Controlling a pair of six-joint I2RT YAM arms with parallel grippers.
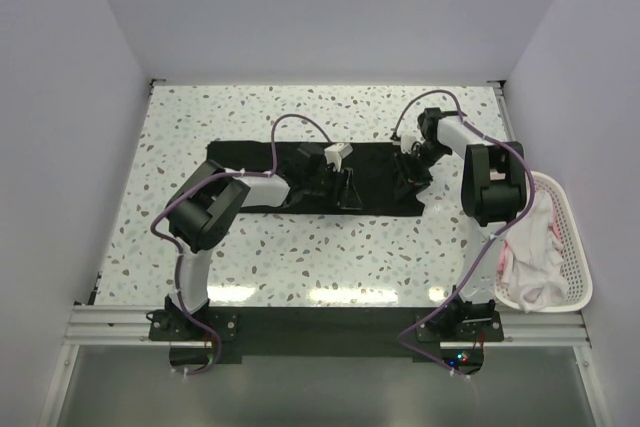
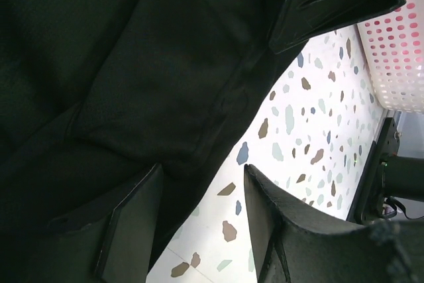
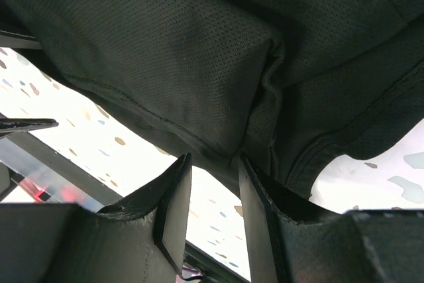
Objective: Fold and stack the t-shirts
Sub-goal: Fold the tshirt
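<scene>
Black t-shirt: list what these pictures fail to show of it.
- Top view: the black t-shirt, middle covered by the left arm.
- Right wrist view: whether the right gripper pinches the fold; black fingers merge with black fabric.
- Left wrist view: most of the t-shirt, cut off by frame edges.

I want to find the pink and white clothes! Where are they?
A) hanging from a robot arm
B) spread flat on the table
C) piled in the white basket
C: the pink and white clothes sit bunched in the white basket at the right side, while only the black t-shirt lies on the table.
</scene>
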